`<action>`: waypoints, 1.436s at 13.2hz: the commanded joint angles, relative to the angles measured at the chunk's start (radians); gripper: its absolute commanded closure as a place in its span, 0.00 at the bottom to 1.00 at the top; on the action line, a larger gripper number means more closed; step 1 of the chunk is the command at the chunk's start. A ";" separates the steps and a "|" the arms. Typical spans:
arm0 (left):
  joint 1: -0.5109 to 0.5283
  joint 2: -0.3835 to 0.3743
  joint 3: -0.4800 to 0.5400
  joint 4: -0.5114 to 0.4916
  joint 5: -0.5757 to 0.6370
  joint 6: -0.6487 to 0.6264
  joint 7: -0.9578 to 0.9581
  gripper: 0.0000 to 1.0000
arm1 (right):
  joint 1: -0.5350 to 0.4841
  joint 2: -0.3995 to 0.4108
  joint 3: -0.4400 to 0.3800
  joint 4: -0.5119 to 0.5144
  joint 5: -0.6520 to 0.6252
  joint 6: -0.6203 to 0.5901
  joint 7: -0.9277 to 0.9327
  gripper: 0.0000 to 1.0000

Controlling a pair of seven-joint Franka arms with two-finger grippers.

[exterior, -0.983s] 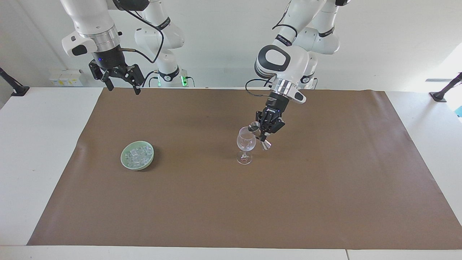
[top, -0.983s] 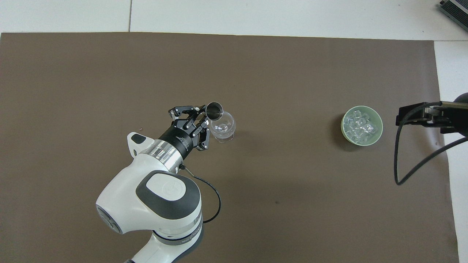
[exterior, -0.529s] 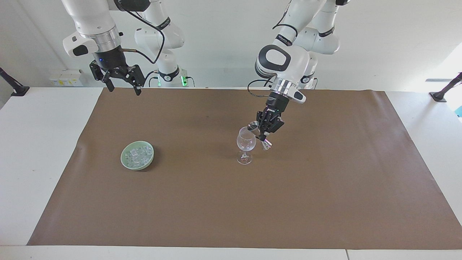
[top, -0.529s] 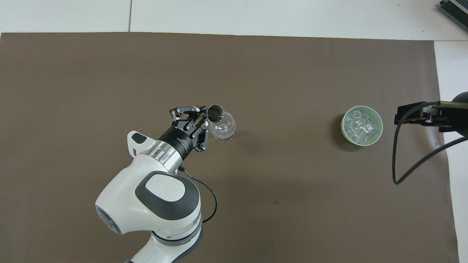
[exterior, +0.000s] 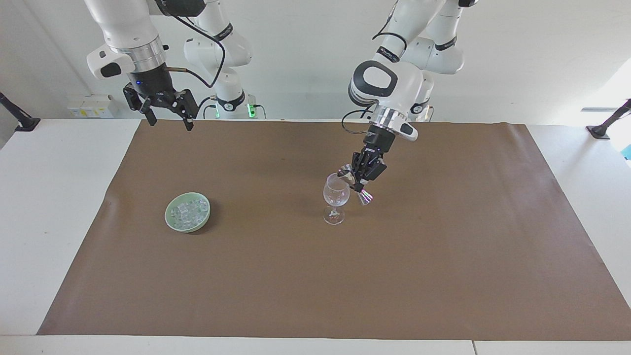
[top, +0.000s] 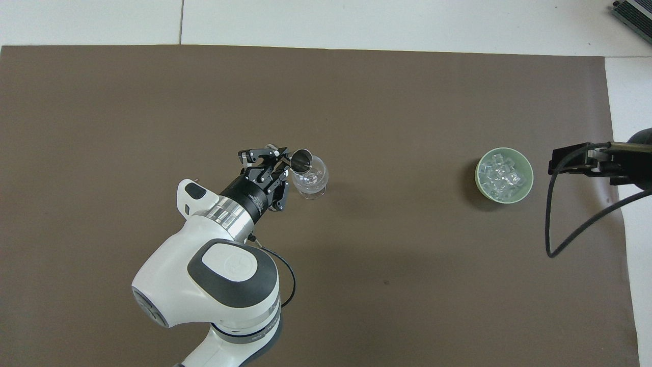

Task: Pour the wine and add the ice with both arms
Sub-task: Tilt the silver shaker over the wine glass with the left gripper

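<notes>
A clear stemmed wine glass (exterior: 336,195) (top: 311,179) stands mid-mat. My left gripper (exterior: 359,184) (top: 284,168) is shut on a small metal jigger (exterior: 346,173) (top: 301,159), which is tipped with its mouth at the glass rim. No liquid can be made out. The ice (exterior: 188,210) (top: 503,173) is a heap of clear cubes in a pale green bowl (exterior: 167,216) (top: 479,176) toward the right arm's end of the table. My right gripper (exterior: 169,123) (top: 561,164) hangs open and empty, high over the mat's right edge.
A brown mat (exterior: 296,276) covers most of the white table (exterior: 44,207). A black cable (top: 552,224) loops down from the right gripper's wrist. Black clamps (exterior: 19,121) sit at the table's corners by the robots.
The left gripper has shifted slightly and tipped the jigger a little more over the glass. The right gripper has hardly moved.
</notes>
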 commanded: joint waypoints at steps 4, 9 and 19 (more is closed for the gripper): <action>-0.011 -0.008 0.012 0.030 0.005 0.040 0.070 1.00 | -0.003 -0.032 0.002 -0.041 0.016 0.027 -0.023 0.00; -0.013 0.008 0.012 0.051 0.048 0.084 0.098 1.00 | -0.003 -0.032 0.002 -0.041 0.016 0.032 -0.023 0.00; -0.050 0.030 0.010 0.048 0.086 0.133 0.233 1.00 | -0.003 -0.039 0.002 -0.058 0.016 0.047 -0.025 0.00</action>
